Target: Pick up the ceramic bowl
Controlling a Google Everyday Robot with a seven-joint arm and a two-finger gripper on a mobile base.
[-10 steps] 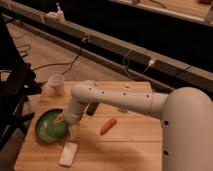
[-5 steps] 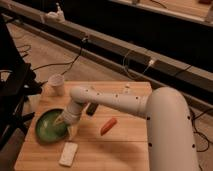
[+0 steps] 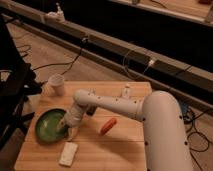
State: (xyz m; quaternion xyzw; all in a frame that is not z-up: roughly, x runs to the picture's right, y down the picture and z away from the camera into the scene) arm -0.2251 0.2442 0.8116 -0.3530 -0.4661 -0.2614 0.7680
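Observation:
The ceramic bowl (image 3: 50, 125) is a wide, shallow green dish with a darker rim. It sits on the left part of the wooden table (image 3: 120, 150). My white arm reaches in from the right and bends down to the bowl's right rim. My gripper (image 3: 64, 125) is at that rim, with its tip over the inside of the bowl. The wrist hides the rim where they meet.
A small white cup (image 3: 56, 84) stands behind the bowl at the table's back left. An orange carrot-like item (image 3: 108, 126) lies right of the gripper. A white flat block (image 3: 68, 153) lies near the front edge. A small bottle (image 3: 126, 91) stands at the back.
The arm has shifted, with the forearm swinging lower and nearer the camera. The gripper stays at the bowl's right rim. The bowl has not visibly moved.

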